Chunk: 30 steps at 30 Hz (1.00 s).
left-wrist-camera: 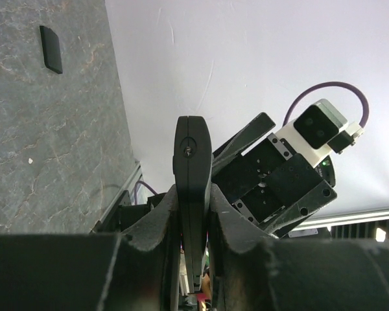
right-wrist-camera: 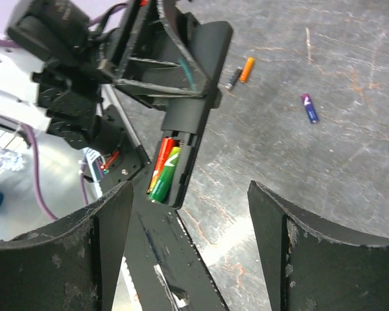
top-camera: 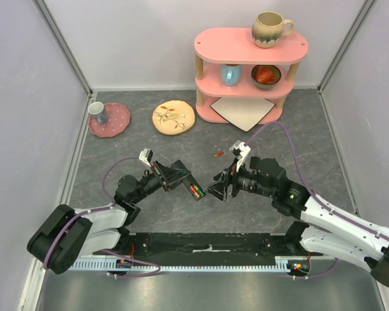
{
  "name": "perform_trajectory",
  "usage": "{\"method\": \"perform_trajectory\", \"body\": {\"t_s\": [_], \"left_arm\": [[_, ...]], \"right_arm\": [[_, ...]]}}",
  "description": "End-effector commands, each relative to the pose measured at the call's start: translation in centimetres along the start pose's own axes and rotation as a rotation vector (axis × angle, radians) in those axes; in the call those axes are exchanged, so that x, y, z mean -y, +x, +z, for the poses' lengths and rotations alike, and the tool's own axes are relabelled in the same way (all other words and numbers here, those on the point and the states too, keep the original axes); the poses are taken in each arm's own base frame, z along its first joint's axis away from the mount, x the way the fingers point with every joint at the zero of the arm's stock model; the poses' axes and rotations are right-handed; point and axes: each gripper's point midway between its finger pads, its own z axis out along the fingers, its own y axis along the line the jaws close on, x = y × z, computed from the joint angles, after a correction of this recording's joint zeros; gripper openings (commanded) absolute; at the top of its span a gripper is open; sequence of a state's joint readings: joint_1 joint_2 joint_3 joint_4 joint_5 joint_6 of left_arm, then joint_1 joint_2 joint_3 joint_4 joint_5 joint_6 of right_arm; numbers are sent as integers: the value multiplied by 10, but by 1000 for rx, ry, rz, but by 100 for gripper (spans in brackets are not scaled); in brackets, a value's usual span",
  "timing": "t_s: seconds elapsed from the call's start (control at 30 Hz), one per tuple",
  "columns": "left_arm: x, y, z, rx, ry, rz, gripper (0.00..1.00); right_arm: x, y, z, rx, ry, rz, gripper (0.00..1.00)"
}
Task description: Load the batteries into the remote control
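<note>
Right wrist view only: the remote control (right-wrist-camera: 193, 97) has its bay open, with two cells (right-wrist-camera: 163, 170) seated inside. Three loose batteries (right-wrist-camera: 247, 69) lie on the table (right-wrist-camera: 350, 162) beyond. Left wrist view only: the left gripper (left-wrist-camera: 193, 217) is clamped on the remote's edges, and a small black plate (left-wrist-camera: 50, 48) lies on the table. The right gripper (right-wrist-camera: 189, 188) is spread wide and empty, just right of the remote, mid-table.

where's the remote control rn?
Centre of the top view: the remote control is clamped in the left tool, facing the open right tool just to its right.
</note>
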<state>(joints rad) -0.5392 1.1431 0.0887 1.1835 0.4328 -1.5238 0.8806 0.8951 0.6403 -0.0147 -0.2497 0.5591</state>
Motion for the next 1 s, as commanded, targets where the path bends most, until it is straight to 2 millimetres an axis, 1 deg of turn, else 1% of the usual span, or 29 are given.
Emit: {"method": "perform_trajectory", "body": {"t_s": [0.0, 0.03, 0.07, 0.13, 0.17, 0.23, 0.37, 0.43, 0.97], "left_arm": [[31, 0, 5, -27, 101, 19, 2], [29, 0, 6, -28, 92, 27, 2], [31, 0, 6, -27, 96, 33, 2], [29, 1, 6, -30, 88, 42, 2], [30, 1, 5, -32, 89, 44, 2], [32, 0, 5, -27, 95, 53, 2], [33, 1, 6, -31, 96, 60, 2], [35, 1, 6, -34, 102, 62, 2], [40, 3, 2, -36, 121, 68, 2]], "right_arm": [[-36, -29, -12, 162, -188, -17, 79], [-37, -27, -12, 161, -197, -12, 79], [-35, -20, -11, 147, -200, -1, 78], [-38, -15, -10, 143, -230, 3, 77], [-36, -8, -9, 128, -234, 17, 76], [-39, -6, -8, 129, -257, 20, 74], [-36, 4, -2, 101, -266, 29, 70], [-36, 4, -1, 106, -273, 30, 68], [-32, 11, 8, 87, -272, 47, 64]]}}
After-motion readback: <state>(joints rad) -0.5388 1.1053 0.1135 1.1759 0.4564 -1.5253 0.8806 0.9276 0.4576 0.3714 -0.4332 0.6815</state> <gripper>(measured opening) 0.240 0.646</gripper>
